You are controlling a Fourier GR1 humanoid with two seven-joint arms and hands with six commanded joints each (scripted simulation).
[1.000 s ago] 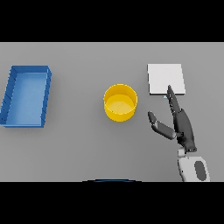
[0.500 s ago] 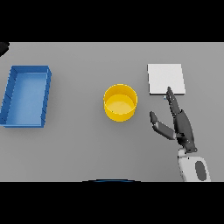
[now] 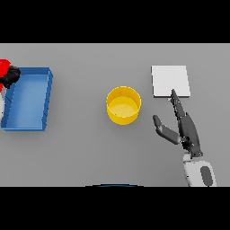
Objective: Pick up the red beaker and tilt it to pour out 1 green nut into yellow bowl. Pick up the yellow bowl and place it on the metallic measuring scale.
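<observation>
Nearest, at about five o'clock, the right hand (image 3: 186, 128) lies over the grey table (image 3: 90, 152), fingers straight and spread, thumb held apart toward nine o'clock, clasping nothing; its fingertips reach the near edge of the metallic measuring scale (image 3: 170, 81), a pale square at two o'clock; the yellow bowl (image 3: 123, 105) stands upright at centre, well apart from both; at nine o'clock sits a blue tray (image 3: 29, 99); at its far corner, the left hand (image 3: 10, 75) is wrapped around the red beaker (image 3: 3, 67) at the view's edge.
</observation>
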